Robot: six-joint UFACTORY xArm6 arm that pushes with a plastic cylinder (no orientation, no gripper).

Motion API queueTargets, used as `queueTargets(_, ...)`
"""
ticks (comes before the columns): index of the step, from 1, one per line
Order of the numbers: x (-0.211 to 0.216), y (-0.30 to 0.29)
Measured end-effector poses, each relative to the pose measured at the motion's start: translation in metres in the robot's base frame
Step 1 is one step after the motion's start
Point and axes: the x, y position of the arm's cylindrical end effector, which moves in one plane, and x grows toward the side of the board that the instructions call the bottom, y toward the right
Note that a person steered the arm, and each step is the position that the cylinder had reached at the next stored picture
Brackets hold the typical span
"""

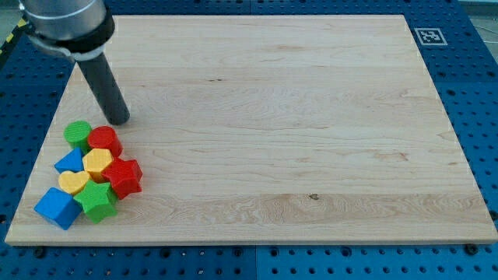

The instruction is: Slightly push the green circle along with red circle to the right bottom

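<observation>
The green circle [76,133] and the red circle [103,141] sit side by side, touching, at the top of a tight cluster near the view's bottom left of the wooden board [272,117]. My tip [119,120] rests on the board just above and to the right of the red circle, a small gap away from it. Below the two circles lie a small blue block [68,162], a yellow hexagon [99,164], a red star [124,176], a yellow block [73,182], a green star [96,200] and a blue cube [56,207].
The board's left edge runs close beside the green circle and the blue cube. A blue pegboard surface [467,93] surrounds the board. A black-and-white marker tag [429,36] sits at the board's top right corner.
</observation>
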Motion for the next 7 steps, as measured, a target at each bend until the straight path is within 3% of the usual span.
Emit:
queueTargets(2, -0.014, -0.095)
queueTargets(4, 0.052, -0.096)
queueTargets(7, 0.057, -0.072)
